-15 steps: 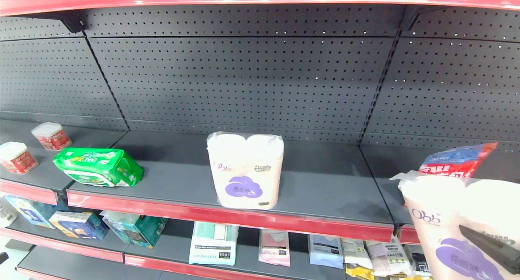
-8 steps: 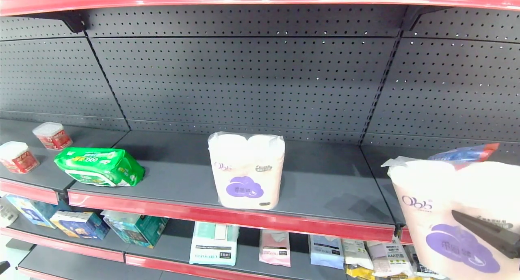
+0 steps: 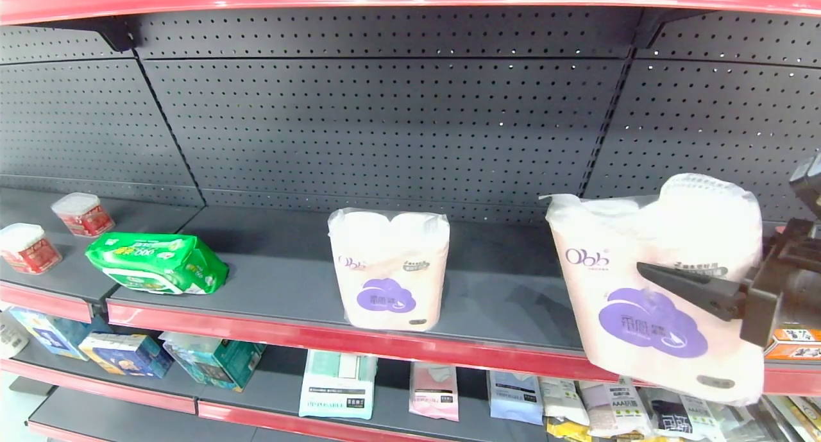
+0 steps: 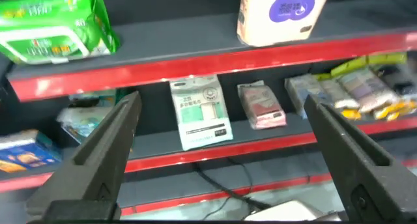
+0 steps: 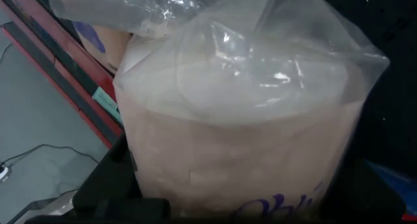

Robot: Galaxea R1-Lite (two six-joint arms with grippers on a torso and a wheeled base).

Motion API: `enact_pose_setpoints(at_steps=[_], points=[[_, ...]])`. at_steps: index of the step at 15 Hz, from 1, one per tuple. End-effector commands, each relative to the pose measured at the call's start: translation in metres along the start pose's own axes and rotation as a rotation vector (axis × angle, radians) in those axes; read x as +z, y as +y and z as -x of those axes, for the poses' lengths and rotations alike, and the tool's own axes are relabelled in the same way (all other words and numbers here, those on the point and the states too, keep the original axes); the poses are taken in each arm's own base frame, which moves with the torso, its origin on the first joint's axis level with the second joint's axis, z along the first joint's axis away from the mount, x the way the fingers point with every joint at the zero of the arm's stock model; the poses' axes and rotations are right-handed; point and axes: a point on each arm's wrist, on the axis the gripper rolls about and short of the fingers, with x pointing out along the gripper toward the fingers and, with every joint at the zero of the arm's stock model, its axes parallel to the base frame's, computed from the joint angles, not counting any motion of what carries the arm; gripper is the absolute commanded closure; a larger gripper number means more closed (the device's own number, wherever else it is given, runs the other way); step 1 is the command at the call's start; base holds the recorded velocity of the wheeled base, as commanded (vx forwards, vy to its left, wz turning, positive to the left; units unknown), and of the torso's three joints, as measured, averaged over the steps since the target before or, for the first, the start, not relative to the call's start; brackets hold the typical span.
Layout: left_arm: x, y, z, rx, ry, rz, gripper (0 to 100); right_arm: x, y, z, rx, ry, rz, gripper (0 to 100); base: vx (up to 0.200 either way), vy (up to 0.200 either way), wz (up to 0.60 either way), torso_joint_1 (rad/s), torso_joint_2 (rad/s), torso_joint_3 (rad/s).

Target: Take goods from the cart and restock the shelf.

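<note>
My right gripper [image 3: 680,289] is shut on a pack of toilet rolls [image 3: 616,237], white with a purple cloud print. It hangs in the air before the right end of the grey shelf [image 3: 276,288], tilted a little. The wrapped top of that pack [image 5: 247,120] sits close to the right wrist camera. A matching pack [image 3: 388,269] stands upright mid-shelf near the red front edge. My left gripper [image 4: 225,139] is open and holds nothing, low in front of the shelves, below that standing pack [image 4: 280,15].
A green wipes pack [image 3: 157,262] lies at the shelf's left, with two red-labelled tubs [image 3: 82,214] beyond it. The lower shelf holds several boxes and flat packets [image 3: 337,384]. The perforated back panel [image 3: 385,127] closes the rear. Bare shelf lies between the two toilet roll packs.
My right gripper has lifted the toilet roll pack up and to the left, from the lower right corner to shelf height. It now covers the blue and red bag.
</note>
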Motion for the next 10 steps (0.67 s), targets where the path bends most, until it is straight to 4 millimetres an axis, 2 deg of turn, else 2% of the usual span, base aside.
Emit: enact_pose_setpoints(at_steps=[1, 4, 9, 10], points=[[-0.010, 0.000, 0.003, 0.077, -0.047, 0.003, 0, -0.008, -0.002, -0.024, 0.034, 0.062, -0.019, 100, 0.000, 0.000, 0.00, 0.000, 0.00, 0.000], [-0.024, 0.006, -0.007, 0.201, -0.080, -0.004, 0, -0.008, -0.003, -0.029, 0.039, 0.072, -0.024, 100, 0.000, 0.000, 0.00, 0.000, 0.00, 0.000], [-0.024, 0.005, -0.009, 0.130, -0.125, -0.018, 0, -0.008, -0.004, -0.033, 0.040, 0.078, -0.026, 100, 0.000, 0.000, 0.00, 0.000, 0.00, 0.000], [-0.025, 0.006, -0.009, 0.165, -0.116, -0.011, 0, -0.007, -0.005, -0.033, 0.039, 0.076, -0.025, 100, 0.000, 0.000, 0.00, 0.000, 0.00, 0.000]])
